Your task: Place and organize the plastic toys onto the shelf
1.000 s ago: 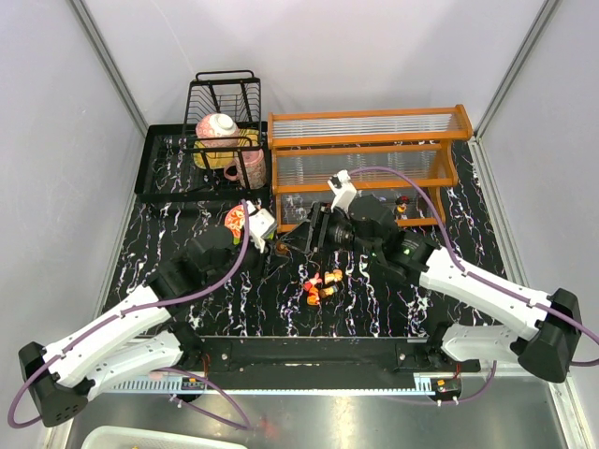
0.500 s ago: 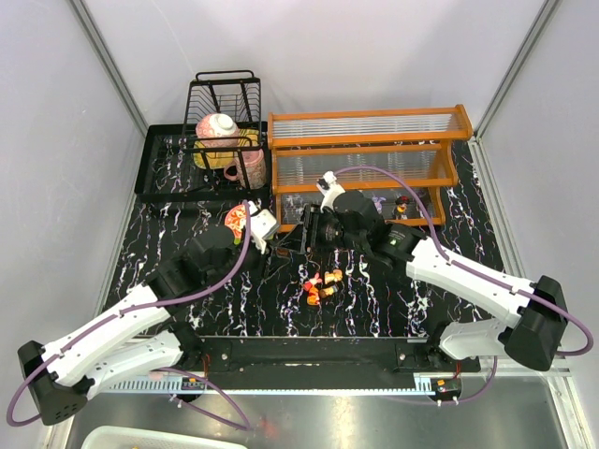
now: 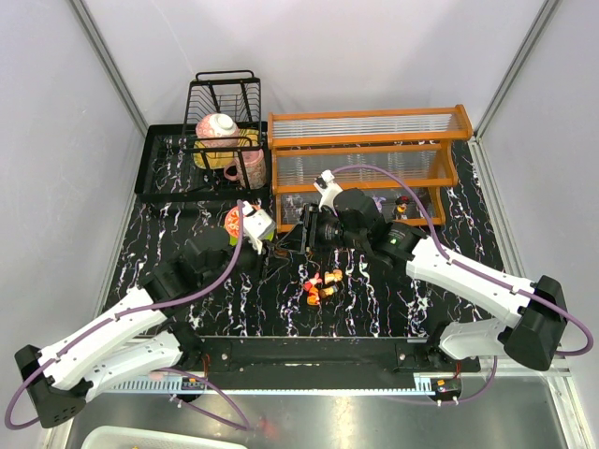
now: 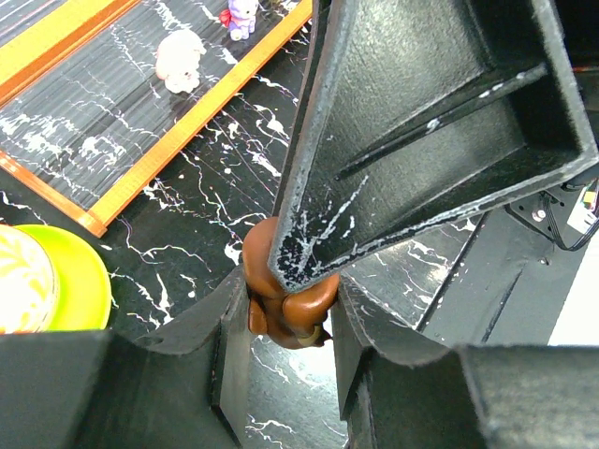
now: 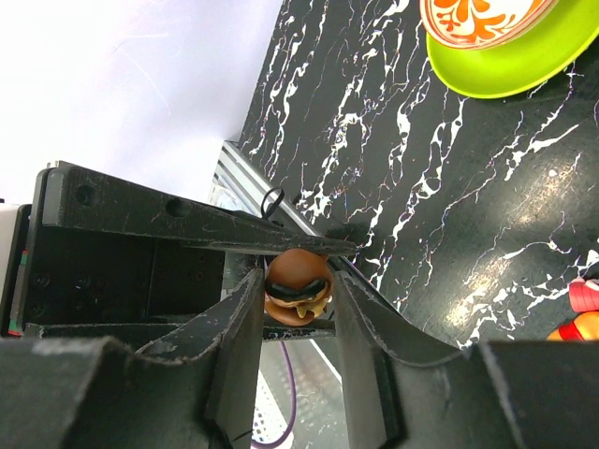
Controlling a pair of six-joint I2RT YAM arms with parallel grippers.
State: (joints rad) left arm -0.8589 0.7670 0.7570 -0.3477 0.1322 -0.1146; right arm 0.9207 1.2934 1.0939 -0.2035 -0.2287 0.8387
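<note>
A brown burger-shaped toy (image 4: 298, 307) sits between my two grippers, above the table in front of the shelf. My left gripper (image 4: 285, 323) is shut on it. My right gripper (image 5: 298, 304) meets it crosswise and its fingers also press the toy (image 5: 298, 279). In the top view the left gripper (image 3: 271, 245) and right gripper (image 3: 299, 237) touch tip to tip. Several orange and red toys (image 3: 323, 283) lie on the table below. The orange-framed shelf (image 3: 365, 140) stands behind, with small toys (image 3: 402, 203) on its lowest tier, including a white one (image 4: 178, 58) and a purple one (image 4: 241, 14).
A red patterned bowl on a green plate (image 3: 234, 220) sits just left of the grippers and also shows in the right wrist view (image 5: 524, 65). A black wire dish rack (image 3: 225, 112) with crockery stands at the back left on a black tray.
My right gripper has closed further onto the toy held by my left gripper. The left arm has shifted slightly.
</note>
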